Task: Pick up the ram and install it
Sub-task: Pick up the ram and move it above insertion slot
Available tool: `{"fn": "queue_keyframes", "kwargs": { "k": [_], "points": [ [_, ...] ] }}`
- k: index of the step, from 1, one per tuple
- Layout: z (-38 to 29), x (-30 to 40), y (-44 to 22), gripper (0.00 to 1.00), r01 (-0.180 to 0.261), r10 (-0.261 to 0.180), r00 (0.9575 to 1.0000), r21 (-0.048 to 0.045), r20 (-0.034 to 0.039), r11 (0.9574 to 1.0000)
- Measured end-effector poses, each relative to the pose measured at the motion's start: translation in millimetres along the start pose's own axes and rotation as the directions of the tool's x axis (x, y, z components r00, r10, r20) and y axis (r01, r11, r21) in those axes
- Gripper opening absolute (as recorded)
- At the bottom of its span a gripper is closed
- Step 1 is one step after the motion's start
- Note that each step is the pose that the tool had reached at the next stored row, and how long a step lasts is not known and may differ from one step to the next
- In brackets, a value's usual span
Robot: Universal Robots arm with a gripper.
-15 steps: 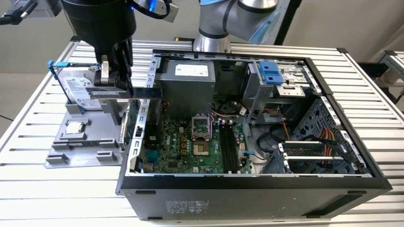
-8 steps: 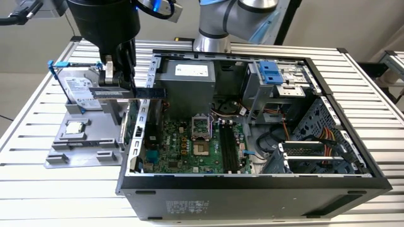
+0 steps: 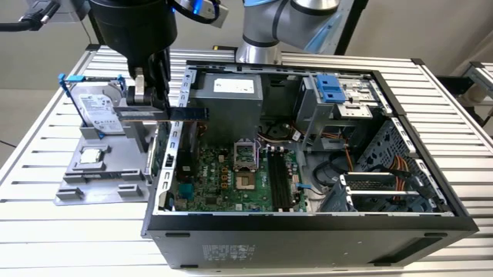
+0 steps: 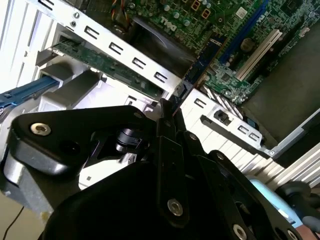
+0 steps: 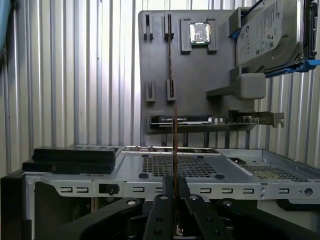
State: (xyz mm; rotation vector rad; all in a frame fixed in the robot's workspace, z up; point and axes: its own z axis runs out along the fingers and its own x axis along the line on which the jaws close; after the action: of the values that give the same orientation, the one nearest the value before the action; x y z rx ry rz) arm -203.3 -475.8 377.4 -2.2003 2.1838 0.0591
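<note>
Where the fingers [image 5: 184, 194] meet: closed flat on both faces of the ram [image 3: 193, 113], which stands edge-on between them in the first wrist view.
Gripper [image 3: 146, 108]: over the case's edge, beside the grey parts holder [image 3: 100, 184].
Ram position: airborne, level, straddling the side wall of the open computer case [image 3: 308, 216].
Handling, judged: light, stiff and thin; it would snap under bending or twisting.
Hold, judged: on the flat faces, clear of the contact edge.
Support: slatted counter [image 3: 77, 242].

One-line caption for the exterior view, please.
Gripper holds the ram above the open case's edge, beside the fixture with the hard drive.
</note>
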Motion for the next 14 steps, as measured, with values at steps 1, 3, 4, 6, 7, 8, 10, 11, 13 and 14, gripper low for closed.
{"fn": "queue_keyframes", "kwargs": {
  "k": [1,3,4,6,7,8,10,11,13,14],
  "points": [
    [0.0,0.0,-0.8,0.0,0.0,0.0,1.0,0.0,0.0,1.0],
    [0.0,0.0,-2.2,0.0,0.0,0.0,1.0,0.0,0.0,1.0],
    [0.0,0.0,-3.1,0.0,0.0,0.0,1.0,0.0,0.0,1.0],
    [0.0,0.0,-4.6,0.0,0.0,0.0,1.0,0.0,0.0,1.0],
    [0.0,0.0,-5.4,0.0,0.0,0.0,1.0,0.0,0.0,1.0],
    [0.0,0.0,-6.2,0.0,0.0,0.0,1.0,0.0,0.0,1.0],
    [0.0,0.1,-7.6,0.0,0.0,0.0,1.0,0.0,-0.0001,1.0],
    [0.0,0.1,-8.4,0.0,0.0,0.0,1.0,0.0,0.0,1.0],
    [0.0,0.1,-9.9,0.0,0.0,0.0,1.0,0.0,0.0,1.0],
    [0.1,0.1,-10.6,0.0,0.0,0.0,1.0,0.0,0.0001,1.0]
  ]
}}
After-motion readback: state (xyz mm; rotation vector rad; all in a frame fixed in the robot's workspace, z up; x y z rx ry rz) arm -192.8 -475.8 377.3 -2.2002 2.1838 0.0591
